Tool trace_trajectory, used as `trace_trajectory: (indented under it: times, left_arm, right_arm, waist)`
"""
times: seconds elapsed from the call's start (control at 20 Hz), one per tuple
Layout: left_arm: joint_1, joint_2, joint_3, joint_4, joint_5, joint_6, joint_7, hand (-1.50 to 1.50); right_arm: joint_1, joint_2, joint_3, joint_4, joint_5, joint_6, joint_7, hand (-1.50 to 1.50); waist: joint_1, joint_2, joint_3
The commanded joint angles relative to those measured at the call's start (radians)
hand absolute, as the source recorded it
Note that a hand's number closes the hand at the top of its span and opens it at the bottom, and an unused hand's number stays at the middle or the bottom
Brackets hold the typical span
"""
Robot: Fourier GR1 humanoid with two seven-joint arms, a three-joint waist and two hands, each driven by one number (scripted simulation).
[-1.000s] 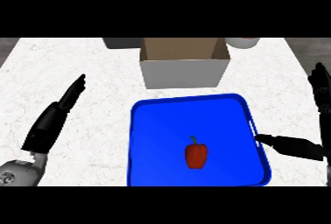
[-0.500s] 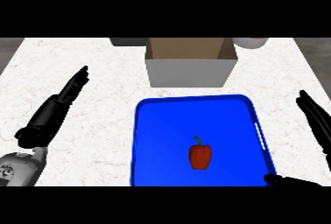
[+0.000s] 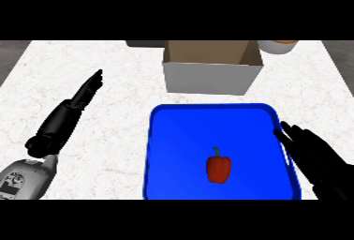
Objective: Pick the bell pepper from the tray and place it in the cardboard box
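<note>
A red bell pepper (image 3: pixel 219 169) with a green stem lies on the blue tray (image 3: pixel 180 140), midway across and toward the front. The open cardboard box (image 3: pixel 212 67) stands just behind the tray. My right hand (image 3: pixel 317 157) hovers over the tray's right rim, open, fingers straight and pointing away from me, a short way right of the pepper and apart from it. On the left of the counter my left hand (image 3: pixel 76 106) rests open, fingers stretched toward the back, holding nothing.
A pale cup with an orange rim (image 3: pixel 278 46) stands at the back right, beside the box. A grey object (image 3: pixel 143 43) shows at the back edge left of the box. White marbled counter lies left of the tray.
The view has shifted, so tray and box sit further right. My right hand has turned, its fingers now pointing away along the tray's right rim. The pepper lies where it was.
</note>
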Motion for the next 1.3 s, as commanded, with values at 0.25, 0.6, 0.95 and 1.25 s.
trace_trajectory:
  times: [0.25,0.6,0.95,1.25]
  left_arm:
    - [-0.047,0.001,0.021,0.033,0.004,-0.040,0.000,0.00]
    - [-0.028,-0.049,0.009,0.104,-0.040,-0.011,-0.055,0.00]
    - [0.002,-0.031,0.033,0.017,-0.017,-0.028,-0.003,0.00]
    - [0.008,-0.062,0.034,0.087,-0.063,-0.014,-0.077,0.00]
  right_arm:
    - [-0.331,0.225,0.277,0.055,0.019,0.339,0.485,-1.50]
    - [-0.429,0.457,0.349,0.215,0.007,0.399,0.655,-1.50]
    - [-0.424,0.592,0.412,0.417,0.115,0.350,0.653,-1.50]
    - [-0.447,0.650,0.398,0.477,0.194,0.383,0.637,-1.50]
  waist:
    - [0.030,0.001,-0.001]
    - [-0.001,-0.001,0.001]
    - [-0.001,-0.005,0.004]
    - [-0.016,-0.002,0.004]
